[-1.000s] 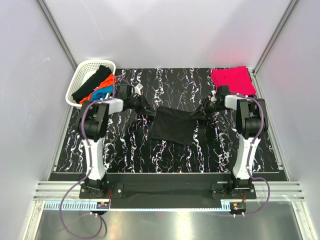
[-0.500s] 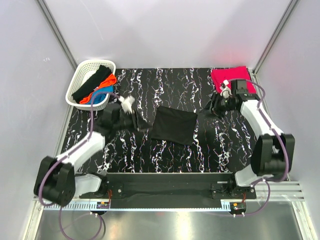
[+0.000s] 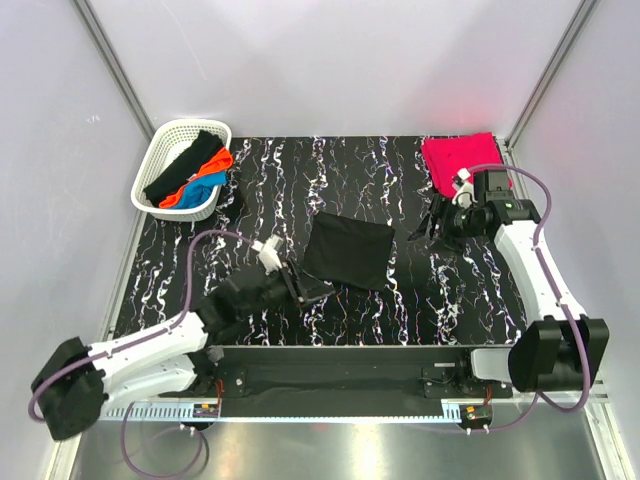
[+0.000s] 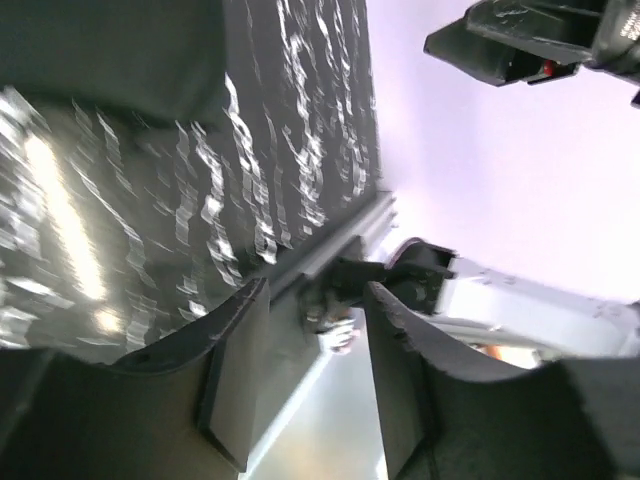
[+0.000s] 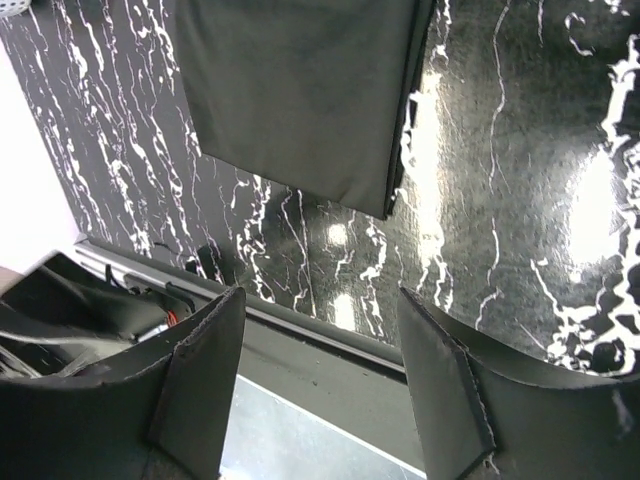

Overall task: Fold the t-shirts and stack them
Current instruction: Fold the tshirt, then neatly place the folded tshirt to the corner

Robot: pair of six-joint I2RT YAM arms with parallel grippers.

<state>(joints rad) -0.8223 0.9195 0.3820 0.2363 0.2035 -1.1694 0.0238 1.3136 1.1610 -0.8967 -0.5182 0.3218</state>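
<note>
A folded black t-shirt lies flat in the middle of the marbled table; it also shows in the right wrist view and in the left wrist view. A folded pinkish-red t-shirt lies at the back right corner. Black, orange and blue shirts sit in the white basket. My left gripper is open and empty, low near the black shirt's front left corner. My right gripper is open and empty, raised to the right of the black shirt.
The white lattice basket stands at the back left corner. The table's front rail runs along the near edge, with both arm bases on it. White walls close in the sides and back.
Both grippers have let go of the black shirt and drawn back. The left arm swung down toward the front edge. The right arm lifted away to the right. The shirt now lies folded flat.
</note>
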